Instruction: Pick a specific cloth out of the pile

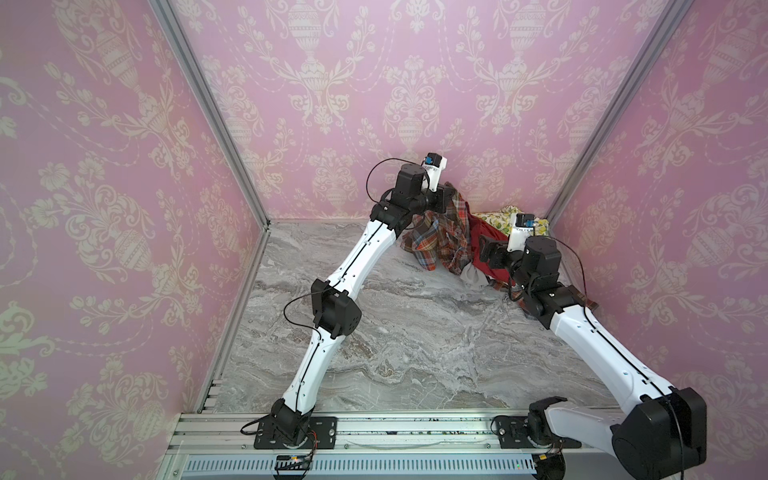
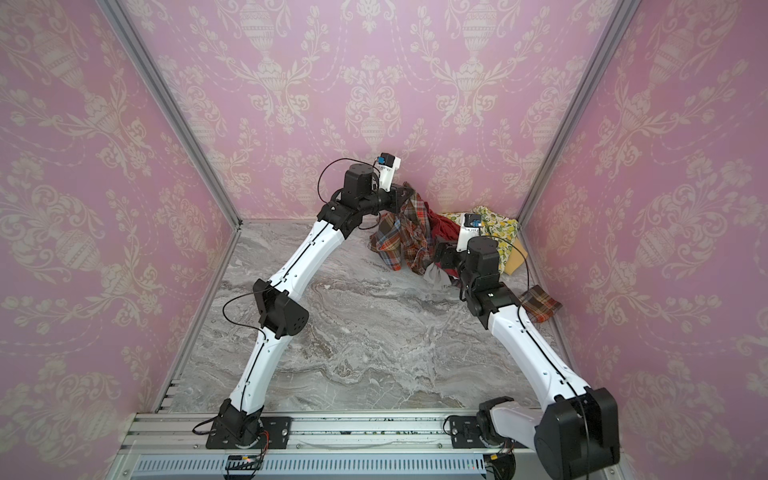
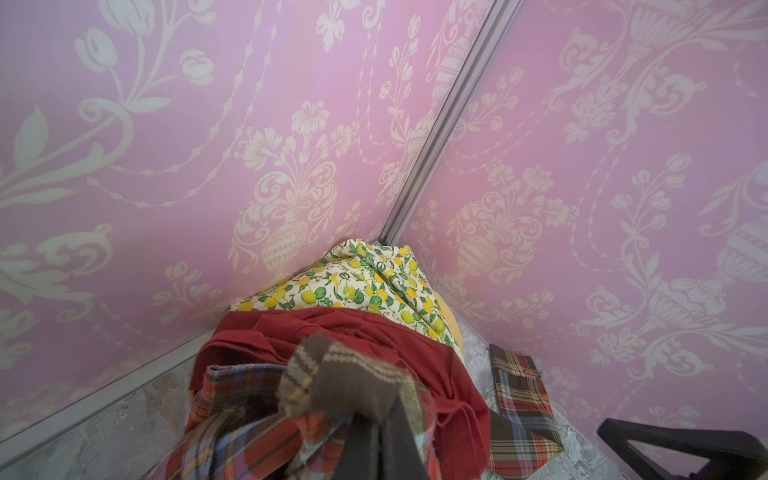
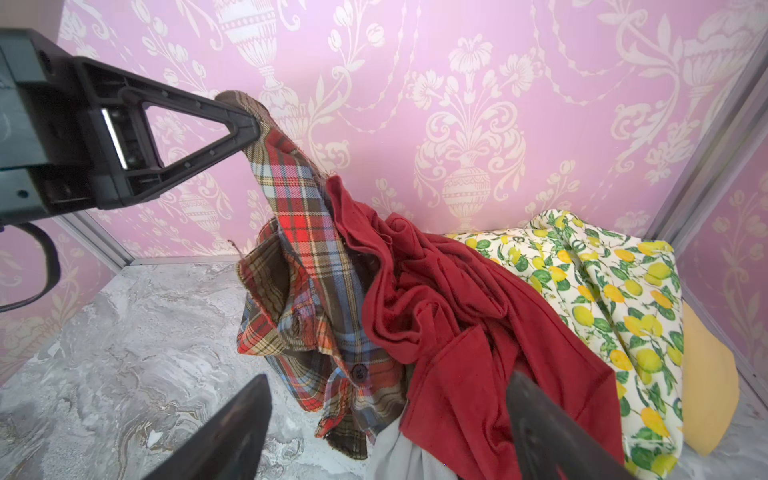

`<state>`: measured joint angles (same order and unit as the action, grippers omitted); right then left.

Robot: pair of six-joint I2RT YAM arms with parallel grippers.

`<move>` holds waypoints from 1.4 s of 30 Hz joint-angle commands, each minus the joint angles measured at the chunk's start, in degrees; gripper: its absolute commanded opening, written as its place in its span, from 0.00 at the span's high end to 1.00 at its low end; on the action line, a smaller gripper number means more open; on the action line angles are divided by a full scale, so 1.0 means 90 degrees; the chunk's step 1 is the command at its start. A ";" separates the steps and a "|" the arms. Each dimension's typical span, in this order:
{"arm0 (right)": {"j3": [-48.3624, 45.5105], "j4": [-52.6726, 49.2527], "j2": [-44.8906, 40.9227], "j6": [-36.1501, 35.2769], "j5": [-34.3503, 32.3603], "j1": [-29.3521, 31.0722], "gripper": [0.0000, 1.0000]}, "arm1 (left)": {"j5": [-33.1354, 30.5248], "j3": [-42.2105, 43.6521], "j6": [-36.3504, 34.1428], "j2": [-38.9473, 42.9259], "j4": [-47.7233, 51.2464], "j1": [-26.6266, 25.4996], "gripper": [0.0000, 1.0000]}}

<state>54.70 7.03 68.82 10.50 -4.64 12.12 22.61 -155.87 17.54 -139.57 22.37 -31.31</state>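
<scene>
My left gripper (image 4: 249, 126), jaws pressed together on a top corner of the cloth (image 4: 299, 249), holds the plaid raised above the marble table (image 1: 415, 332) near the back wall. The fabric hangs from the pinch, with its lower folds on the table beside the pile (image 1: 484, 228) in the back right corner. A plain red cloth (image 4: 457, 311) drapes against the plaid. The lemon-print cloth (image 4: 602, 291) and a pale yellow cloth (image 4: 706, 374) lie behind it, and a grey cloth (image 4: 399, 453) lies beneath. My right gripper (image 4: 386, 374) is raised at the pile's near edge, jaws spread wide and gripping nothing. A plaid patch (image 2: 540, 305) lies beside the right arm; I cannot tell whether it belongs to the same cloth.
</scene>
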 commanded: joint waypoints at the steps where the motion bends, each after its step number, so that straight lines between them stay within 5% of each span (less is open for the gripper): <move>1: 0.0435 0.0050 0.0153 -0.0252 0.0192 -0.0039 0.10 | 0.0088 -0.0365 0.0051 0.0875 -0.0900 -0.0046 1.00; 10: 0.1301 -0.0429 0.0488 -0.0874 0.1445 -0.0097 0.04 | 0.0226 -0.0359 0.0034 0.1222 -0.0976 -0.0066 1.00; 17: 0.0909 0.0289 0.0538 -0.0941 0.2906 -0.0011 0.00 | 0.0202 -0.0361 -0.0014 0.1241 -0.0759 -0.0066 1.00; 26: 0.0786 0.2373 0.2013 -0.0577 0.2538 0.0060 0.00 | 0.0232 -0.0360 -0.0110 0.1349 -0.0532 -0.0144 1.00; 28: 0.0985 0.2798 0.2472 -0.0429 0.2445 0.0060 0.14 | 0.0223 -0.0347 -0.0076 0.1348 -0.0423 -0.0152 1.00; 30: 0.1133 0.3106 0.2737 -0.0188 0.2420 0.0060 0.50 | 0.0210 -0.0347 -0.0102 0.1325 -0.0204 -0.0144 1.00; 31: 0.1180 0.3239 0.2785 -0.0046 0.2419 0.0060 0.83 | 0.0157 -0.0354 -0.0153 0.1311 -0.0069 -0.0144 1.00; 32: 0.1254 0.3197 0.2793 0.0098 0.2357 0.0060 1.00 | 0.0094 -0.0352 -0.0231 0.1294 0.0083 -0.0136 1.00; 42: 0.2706 0.0598 0.2224 0.0607 0.2244 0.0078 1.00 | -0.0285 -0.0131 -0.0515 0.1054 0.1523 0.0473 1.00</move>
<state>73.25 16.99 92.25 13.32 15.73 12.53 21.87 -157.67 15.20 -130.19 30.79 -29.36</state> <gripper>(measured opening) 0.074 0.051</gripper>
